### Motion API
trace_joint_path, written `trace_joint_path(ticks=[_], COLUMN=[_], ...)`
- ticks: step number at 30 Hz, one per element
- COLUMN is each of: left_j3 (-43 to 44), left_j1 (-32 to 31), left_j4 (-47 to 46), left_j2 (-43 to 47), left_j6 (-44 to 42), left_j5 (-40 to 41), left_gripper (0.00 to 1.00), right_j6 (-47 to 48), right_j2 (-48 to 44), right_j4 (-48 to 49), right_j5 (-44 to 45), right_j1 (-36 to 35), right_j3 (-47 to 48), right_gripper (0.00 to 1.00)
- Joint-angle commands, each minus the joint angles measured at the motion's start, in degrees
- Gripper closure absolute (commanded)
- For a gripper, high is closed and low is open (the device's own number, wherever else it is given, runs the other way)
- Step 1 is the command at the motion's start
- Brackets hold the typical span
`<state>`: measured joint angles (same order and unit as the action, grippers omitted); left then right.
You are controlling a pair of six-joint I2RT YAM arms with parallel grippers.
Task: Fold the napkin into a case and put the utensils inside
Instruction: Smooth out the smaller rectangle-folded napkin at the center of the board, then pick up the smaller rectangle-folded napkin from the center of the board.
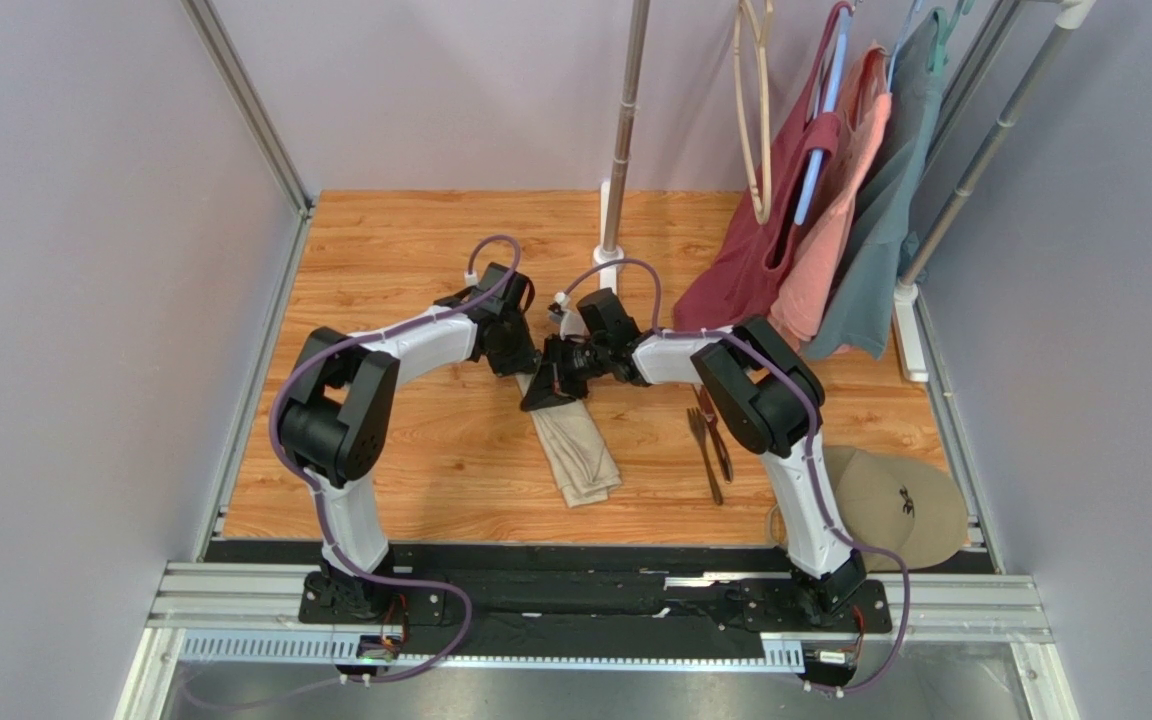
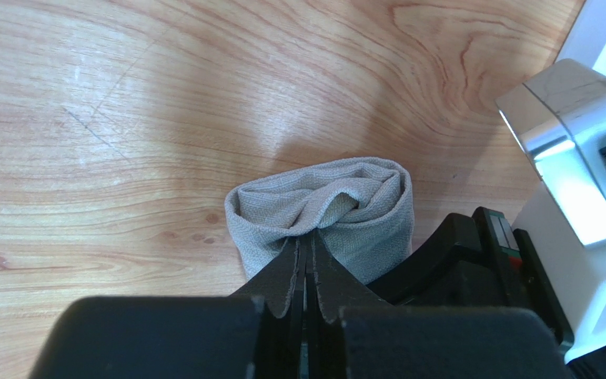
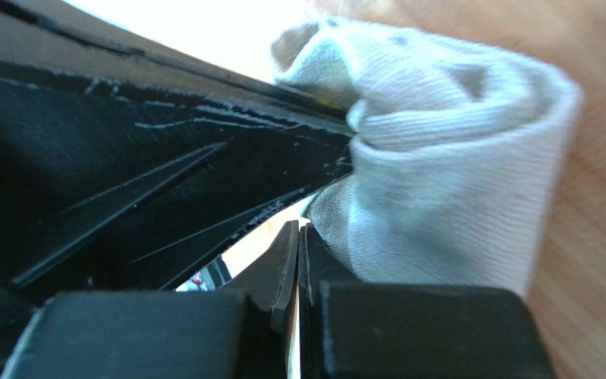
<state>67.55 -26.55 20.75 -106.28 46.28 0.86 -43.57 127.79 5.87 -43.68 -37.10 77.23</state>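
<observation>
The napkin (image 1: 579, 450) lies folded into a narrow oblong case on the wooden table, running from the grippers toward the near edge. At its far end the layers bulge into a rounded mouth (image 2: 346, 209). My left gripper (image 2: 308, 241) is shut on the upper layer of that end. From the right, my right gripper (image 3: 298, 229) is shut with its tips at the cloth's (image 3: 440, 189) edge, seemingly pinching it. The two grippers nearly touch over the napkin's end (image 1: 555, 372). The dark utensils (image 1: 710, 435) lie together on the table right of the napkin, beside the right arm.
A round tan cap (image 1: 898, 510) sits at the near right corner. Maroon, salmon and grey-teal garments (image 1: 823, 225) hang from a rack at the back right. A pole with a white base (image 1: 612, 270) stands just behind the grippers. The right arm's wrist (image 2: 575, 174) crowds the left wrist view.
</observation>
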Motion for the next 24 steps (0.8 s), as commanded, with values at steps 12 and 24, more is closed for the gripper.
trace_joint_path(ticks=[12, 24], left_j3=[-3.9, -18.4], left_j1=[0.4, 2.5], left_j4=[8.6, 18.7], left_j2=[23.7, 57.6], left_j6=[-3.7, 4.6], left_j5=[4.0, 8.6], left_gripper=[0.58, 0.58], right_j6=[27.6, 32.8], right_j2=[-18.8, -13.6], right_j4=[-34.1, -46.6], right_j5=[16.9, 51.1], right_j1=[-2.6, -16.7], right_j3=[4.6, 9.0], right_gripper=[0.45, 0.03])
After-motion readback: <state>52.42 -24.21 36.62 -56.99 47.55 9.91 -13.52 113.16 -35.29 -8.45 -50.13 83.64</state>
